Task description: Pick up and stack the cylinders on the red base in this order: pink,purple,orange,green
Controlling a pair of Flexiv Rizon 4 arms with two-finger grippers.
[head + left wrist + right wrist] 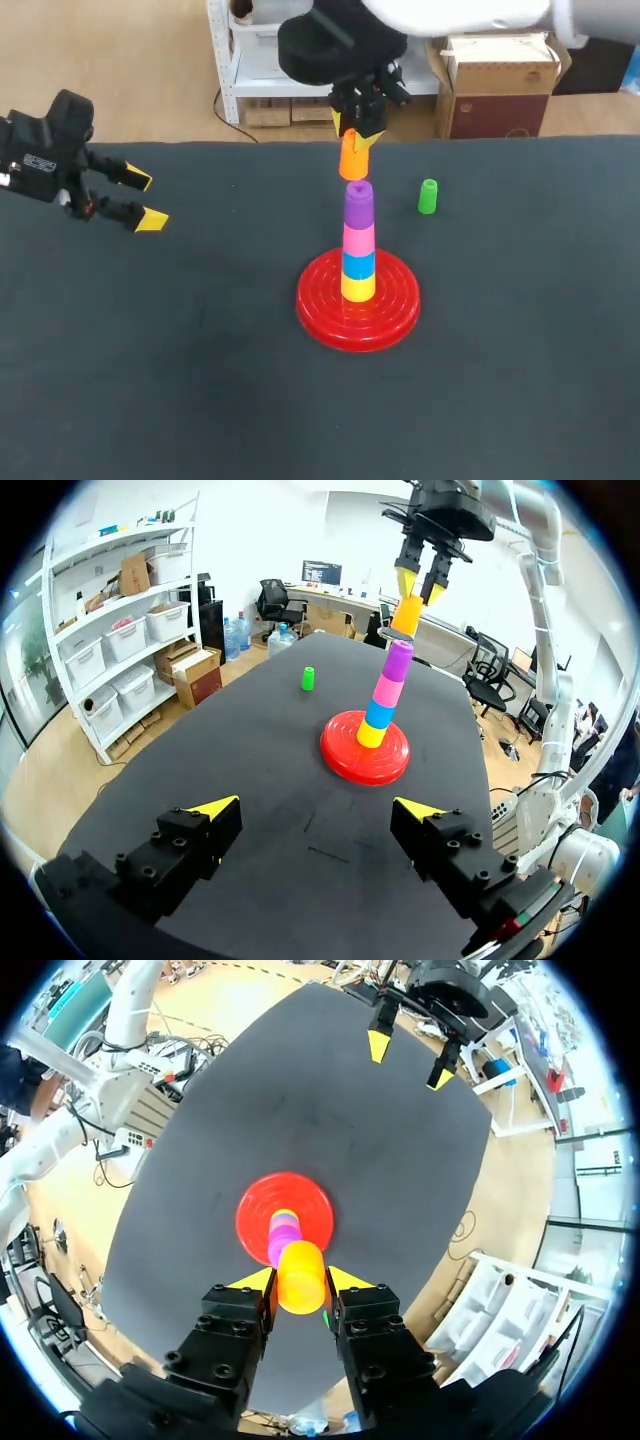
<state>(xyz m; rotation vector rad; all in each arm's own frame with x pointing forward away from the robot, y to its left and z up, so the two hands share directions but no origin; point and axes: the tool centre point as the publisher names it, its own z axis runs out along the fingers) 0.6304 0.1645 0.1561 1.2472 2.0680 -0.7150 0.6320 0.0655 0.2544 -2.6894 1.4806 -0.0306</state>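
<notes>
Right gripper (358,130) clamped on an orange plastic cylinder (354,160) just above, perhaps touching, the purple cylinder (359,203), itself atop the pink cylinder (358,238) in the stack on the round red base (390,312), green cylinder (427,196) upright on the dark table (150,380) nearby, left gripper (144,200) wide open, empty, well apart.

Stacked cylinders (283,1238) partly hidden beneath orange cylinder (300,1278), right arm (450,15) cut off by edge.

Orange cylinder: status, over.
Right gripper shut on orange cylinder, directly over purple cylinder. Left gripper open, empty, off to the side. Green cylinder on table beside red base, nothing blocking.
</notes>
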